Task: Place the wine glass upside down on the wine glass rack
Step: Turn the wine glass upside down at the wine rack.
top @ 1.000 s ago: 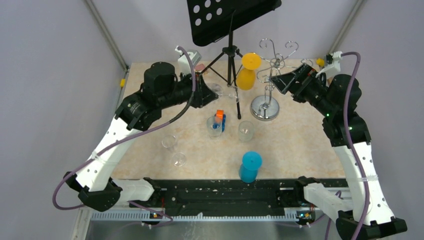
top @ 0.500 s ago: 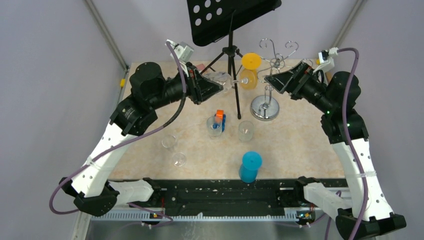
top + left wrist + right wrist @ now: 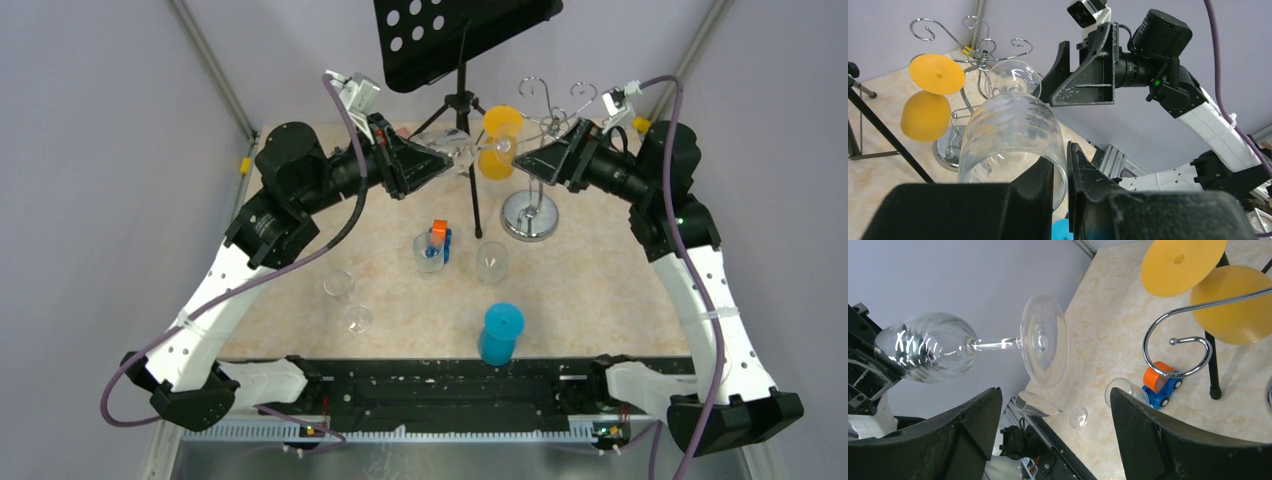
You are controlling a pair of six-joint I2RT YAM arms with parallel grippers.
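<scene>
Clear wine glass [image 3: 1010,132] hangs sideways in mid-air, its bowl rim clamped by your left gripper [image 3: 1060,182] and its foot facing the right gripper [image 3: 1054,405], whose jaws gape with nothing between them. This looks like a handover: take the stem, then let go with the left. The wine glass rack [image 3: 530,210] hooks and yellow glass [image 3: 497,140] crowd just beside; there looks to be freer air toward the bases.

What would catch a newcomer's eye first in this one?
A clear wine glass is held sideways in mid-air at the far side. Its bowl rim is pinched by the left end effector and its foot points toward the open right end effector. Beside it, a yellow glass hangs upside down on the chrome rack.
</scene>
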